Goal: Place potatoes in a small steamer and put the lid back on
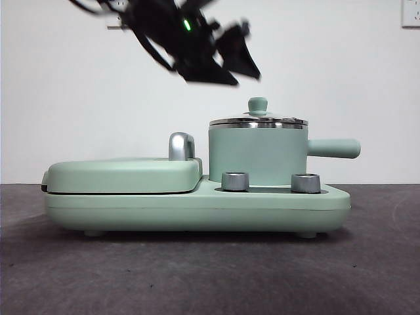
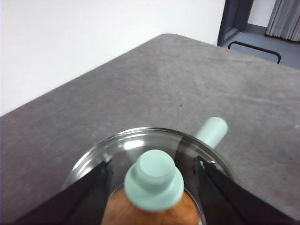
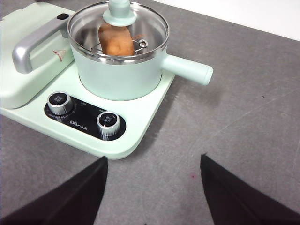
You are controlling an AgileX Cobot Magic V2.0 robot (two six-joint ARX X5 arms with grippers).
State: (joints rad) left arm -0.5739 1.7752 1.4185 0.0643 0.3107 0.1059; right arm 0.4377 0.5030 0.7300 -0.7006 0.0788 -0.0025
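Left wrist view: left gripper (image 2: 152,176) jaws spread wide astride the lid (image 2: 140,147) knob, gripping nothing; lift clear vertically. Right gripper (image 3: 153,180) open, empty.

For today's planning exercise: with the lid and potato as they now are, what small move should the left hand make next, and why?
Probably lift the left hand straight up and away. The lid already sits on the small steamer with the potato inside, and the open jaws stand apart from the knob, so nothing seems left to grip. The right hand waits over the table.
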